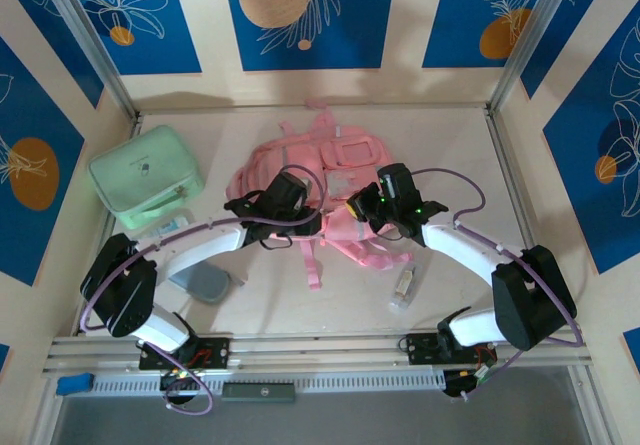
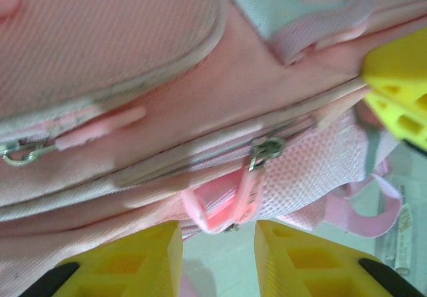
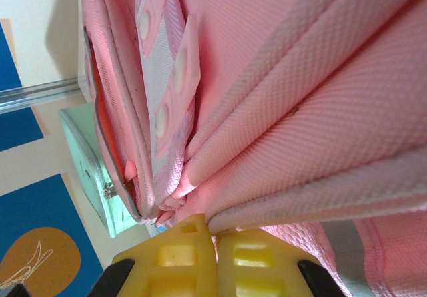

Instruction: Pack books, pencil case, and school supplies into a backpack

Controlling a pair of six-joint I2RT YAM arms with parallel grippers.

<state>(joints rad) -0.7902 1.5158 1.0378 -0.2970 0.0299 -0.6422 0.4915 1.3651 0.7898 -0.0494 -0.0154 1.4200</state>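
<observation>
The half-open left gripper (image 2: 217,260) had the zipper pull (image 2: 223,207) of the backpack (image 2: 100,43) just ahead between its fingers (image 2: 133,263), while the right gripper (image 3: 215,242) clenched a fabric fold (image 3: 280,200).

backpack (image 1: 262,165) centre, pencil case (image 1: 207,283) front-left, bottle (image 1: 404,285) front-right

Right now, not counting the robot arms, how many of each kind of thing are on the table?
Pink fabric backpack: 1
Mint-green boxy zip case: 1
Grey-blue soft oval pouch: 1
Clear plastic bottle: 1
Blue-and-white flat packet: 1
Total: 5
</observation>
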